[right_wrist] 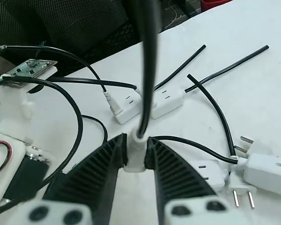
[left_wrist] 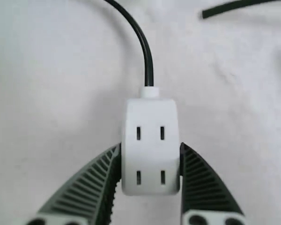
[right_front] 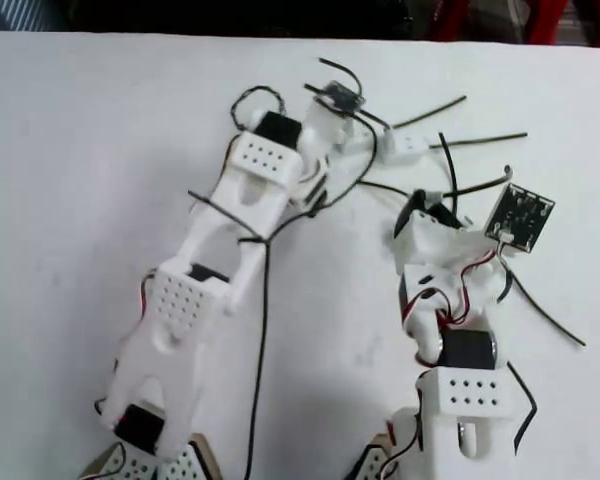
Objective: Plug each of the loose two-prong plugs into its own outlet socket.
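White tabletop [right_front: 80, 150] looks smooth. Left gripper [left_wrist: 150, 150] squeezes a rounded white socket block [left_wrist: 150, 117] with ribbed dark fingers [left_wrist: 96, 180], upper middle in the high view. Right gripper [right_wrist: 136, 140] pinches a white plug [right_wrist: 135, 161] on a shiny black cord [right_wrist: 147, 56].

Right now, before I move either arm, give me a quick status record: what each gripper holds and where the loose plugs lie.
left gripper: shut on outlet socket, both slot pairs empty
right gripper: shut on white cord end, black cord rising from it, prongs hidden
other sockets: one beside another on the table
loose plugs: one next to a larger one, prongs bare, both unplugged
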